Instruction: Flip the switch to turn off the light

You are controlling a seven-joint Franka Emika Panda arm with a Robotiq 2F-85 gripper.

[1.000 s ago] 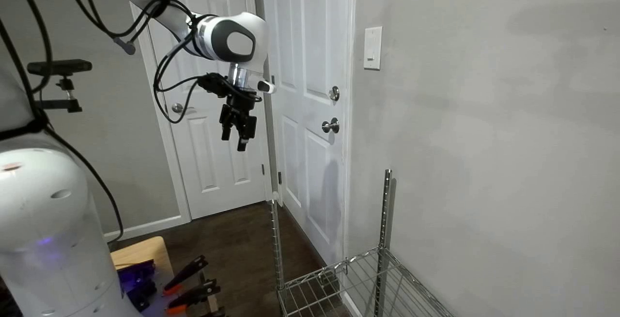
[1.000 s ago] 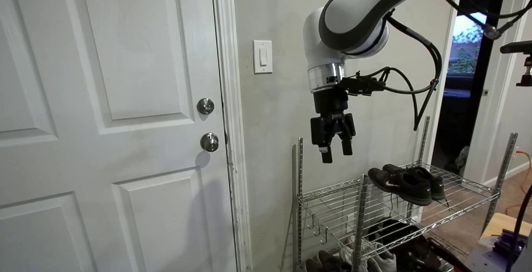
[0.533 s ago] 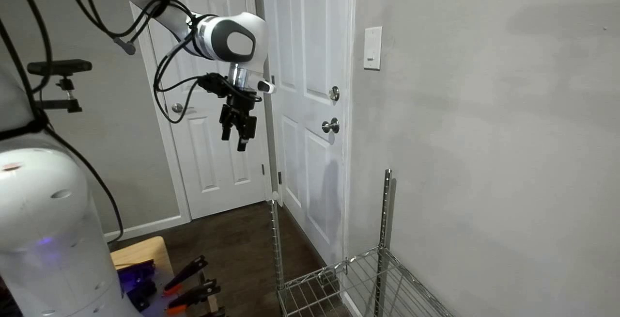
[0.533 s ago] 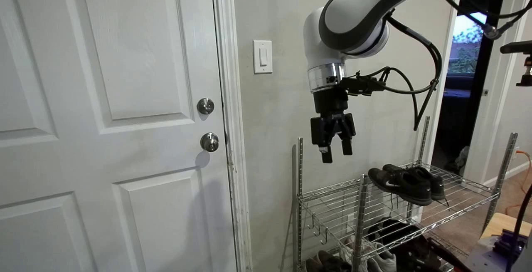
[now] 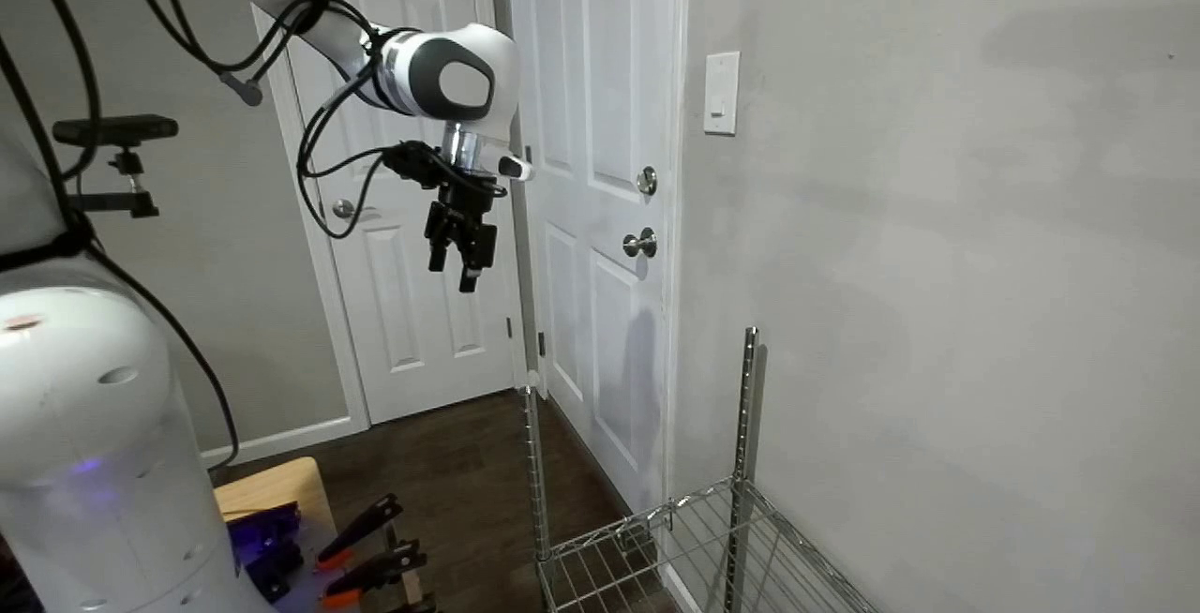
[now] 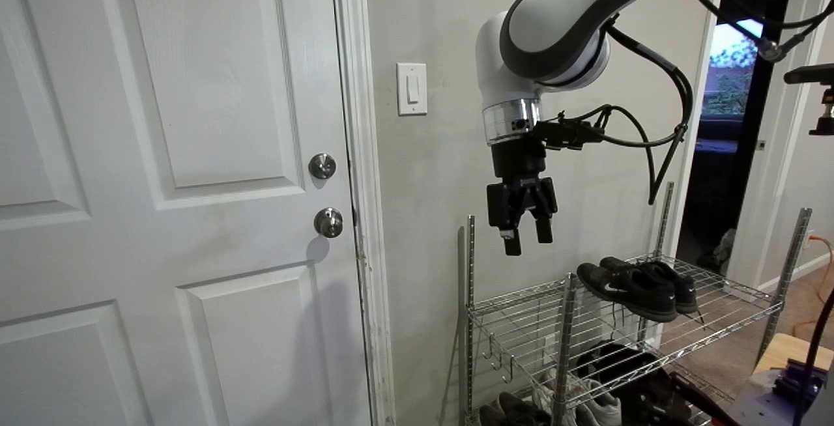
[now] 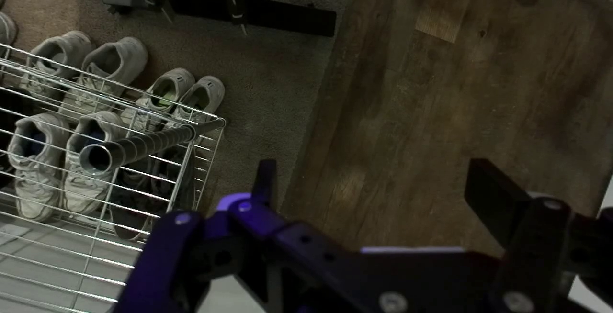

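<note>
- In an exterior view, a big white door is farthest left. It has two round, shiny knobs, one above the other.
- Next is the white switch. It sits upright on the wall, just beside the door frame.
- Then comes the end effector. It hangs pointing down, lower than the switch and well apart from it. Its two fingers are wide apart. In the wrist view, brown wood floor shows between them.
- Lower and more to the right, black shoes sit on a wire rack.
- Near the right edge is a dark doorway.
</note>
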